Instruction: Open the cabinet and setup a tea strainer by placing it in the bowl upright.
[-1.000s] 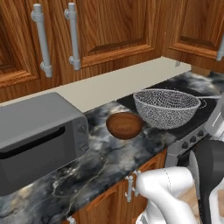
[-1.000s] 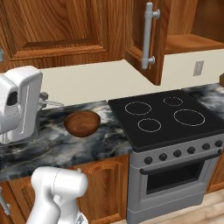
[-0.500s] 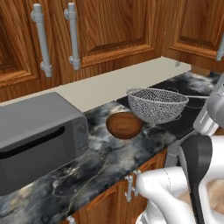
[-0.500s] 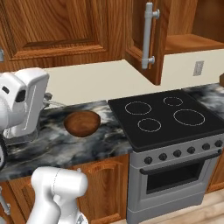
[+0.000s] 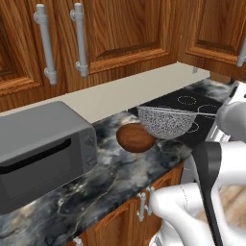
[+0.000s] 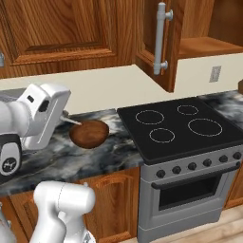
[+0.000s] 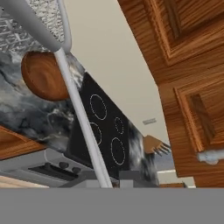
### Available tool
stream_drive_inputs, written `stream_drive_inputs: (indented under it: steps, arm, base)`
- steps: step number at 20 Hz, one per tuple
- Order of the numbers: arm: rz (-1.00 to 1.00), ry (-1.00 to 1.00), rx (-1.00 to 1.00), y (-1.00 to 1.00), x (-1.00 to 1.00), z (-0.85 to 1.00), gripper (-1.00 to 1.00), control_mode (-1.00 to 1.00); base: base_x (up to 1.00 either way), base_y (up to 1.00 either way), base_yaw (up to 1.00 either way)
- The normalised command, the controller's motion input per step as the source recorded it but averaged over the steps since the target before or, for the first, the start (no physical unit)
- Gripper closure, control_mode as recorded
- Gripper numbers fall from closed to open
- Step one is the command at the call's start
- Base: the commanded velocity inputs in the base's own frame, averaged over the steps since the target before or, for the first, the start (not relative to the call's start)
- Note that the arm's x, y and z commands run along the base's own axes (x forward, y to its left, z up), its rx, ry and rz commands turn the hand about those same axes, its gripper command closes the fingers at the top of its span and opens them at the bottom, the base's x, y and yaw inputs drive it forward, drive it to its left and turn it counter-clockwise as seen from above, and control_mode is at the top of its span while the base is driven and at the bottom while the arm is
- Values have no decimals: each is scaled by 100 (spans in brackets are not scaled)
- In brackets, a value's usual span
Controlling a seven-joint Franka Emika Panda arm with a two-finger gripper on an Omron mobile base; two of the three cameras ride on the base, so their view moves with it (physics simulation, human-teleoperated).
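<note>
1. Carrying the small round silver wire-mesh tea strainer (image 5: 166, 123) by the far end of its long thin metal handle, the pincer (image 7: 105, 183) is closed tight on that rod at the bottom centre of the hand view; the handle runs up the frame to the mesh basket at upper left.
2. From the left base view, the basket hangs at centre frame just right of the round, dark reddish-brown wooden bowl (image 5: 135, 137), seeming to overlap its right rim. Whether they touch I cannot tell.
3. The bowl rests on the dark marbled bench (image 5: 115, 182), between the grey toaster oven (image 5: 41, 149) at left and the black stovetop (image 6: 182, 126) at right.
4. Handling judgement: the strainer looks light and stiff, but its mesh would dent if pressed, and a thin round rod can swivel in a pinch grip. Holding so far from the basket gives long leverage, so slow moves suit it.
5. The bowl is shallow and barely wider than the basket, so centring matters; a nudged rim could slide the light bowl on the smooth stone.
6. Room: open air above the bowl. The reddish-brown wooden wall cabinet (image 6: 161, 42) door stands ajar at upper centre of the right base view, well above the bench.
</note>
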Motion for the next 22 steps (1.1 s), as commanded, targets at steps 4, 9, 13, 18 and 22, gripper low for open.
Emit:
stream_drive_inputs:
  steps: [4, 9, 13, 18, 22]
  arm:
    - [0, -9, -1, -27, 50, -88, 100, -100]
    - [0, -12, -4, -29, 50, -96, 100, -100]
    - [0, -14, -6, -40, 60, -99, 100, -100]
    - [0, -10, -4, -51, 72, -96, 100, -100]
    - [7, -15, -11, -34, 55, -80, 100, -100]
  base:
    - [0, 0, 0]
    - [0, 0, 0]
    - [0, 0, 0]
    - [0, 0, 0]
    - [0, 0, 0]
